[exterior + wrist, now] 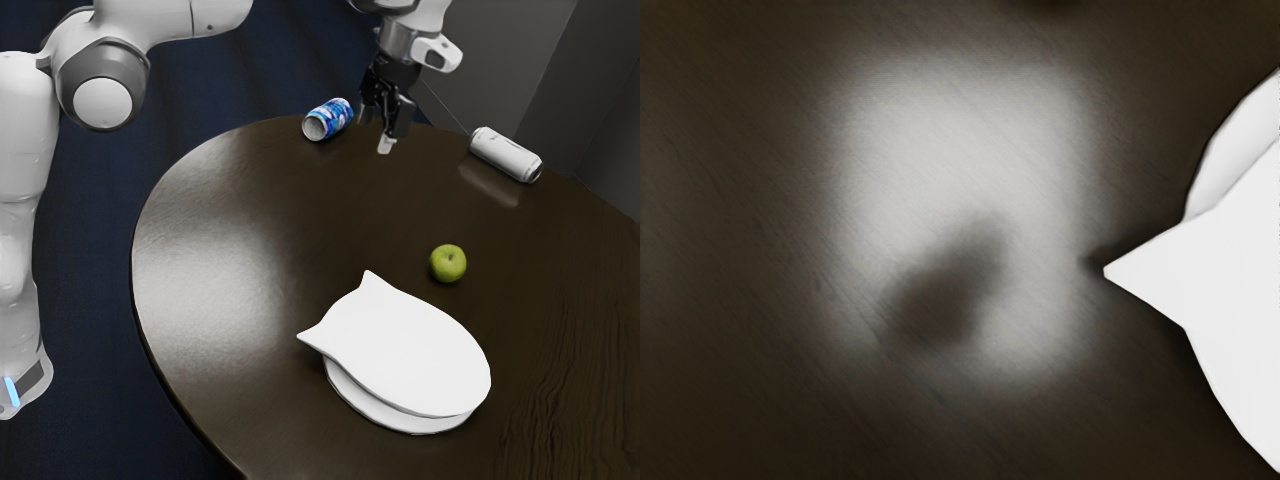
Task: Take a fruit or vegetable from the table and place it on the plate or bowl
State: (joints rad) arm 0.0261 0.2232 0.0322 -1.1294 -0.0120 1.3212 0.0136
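A small green apple (448,262) rests on the dark round table (240,250), toward the exterior view's right. Just in front of it lies a white plate (405,350) with two pointed ears, apparently stacked on a round white plate (400,415). My gripper (385,135) hangs above the table's far edge, well behind the apple and plate. It is open with nothing between its fingers. In the wrist view a pointed ear of the white plate (1210,290) shows against the glossy table (760,380).
A blue can (327,117) lies on its side at the far edge, just to the exterior view's left of my gripper. A silver can (505,153) lies at the far right. A bright glare with a dark shadow (940,295) marks the tabletop beneath my hand.
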